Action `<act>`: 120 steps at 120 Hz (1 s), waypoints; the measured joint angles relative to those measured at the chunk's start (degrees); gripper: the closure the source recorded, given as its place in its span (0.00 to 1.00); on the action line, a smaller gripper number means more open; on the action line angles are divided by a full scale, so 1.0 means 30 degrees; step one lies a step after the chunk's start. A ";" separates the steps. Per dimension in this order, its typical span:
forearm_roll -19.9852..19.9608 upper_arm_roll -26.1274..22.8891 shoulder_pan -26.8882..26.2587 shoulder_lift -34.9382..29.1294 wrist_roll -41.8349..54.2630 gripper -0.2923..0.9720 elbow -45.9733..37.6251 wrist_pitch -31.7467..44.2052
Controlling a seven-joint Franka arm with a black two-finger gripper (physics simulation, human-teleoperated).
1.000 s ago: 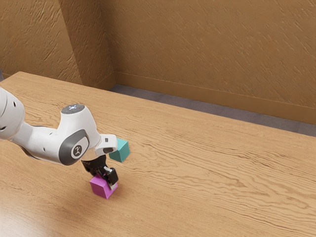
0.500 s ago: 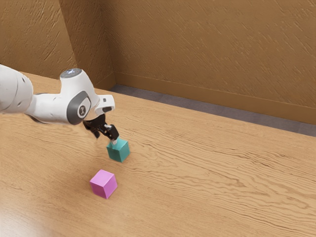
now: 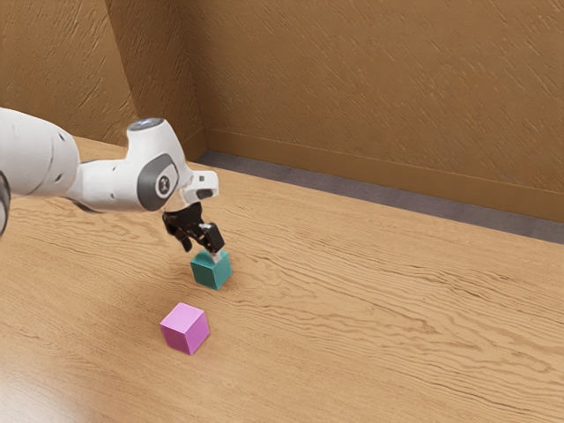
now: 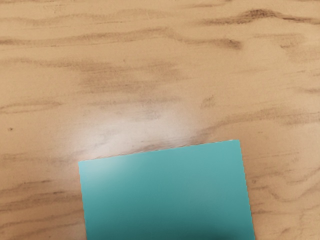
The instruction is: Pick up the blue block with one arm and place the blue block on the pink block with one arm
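Gripper lining up over the blue block

The gripper (image 3: 210,249) is hovering just above the blue block (image 3: 212,270), which is sitting on the table (image 3: 397,300) with the pink block (image 3: 185,328) at its 7 o'clock. How wide the gripper stands, I cannot tell. It should be centring squarely over opposite faces before descending. A second ago it was hanging over the pink block.

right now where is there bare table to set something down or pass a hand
Widest bare table runs from the blue block toward the exterior view's right. A narrow free gap lies between it and the pink block. Crowded just above the blue block, where the end effector hangs.
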 joint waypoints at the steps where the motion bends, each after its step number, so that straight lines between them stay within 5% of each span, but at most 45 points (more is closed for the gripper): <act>1: -0.0003 -0.0016 -0.0001 0.0015 0.0032 0.23 0.0029 -0.0024; 120: -0.0092 -0.0053 -0.0127 0.2237 0.3245 0.23 0.1610 -0.0419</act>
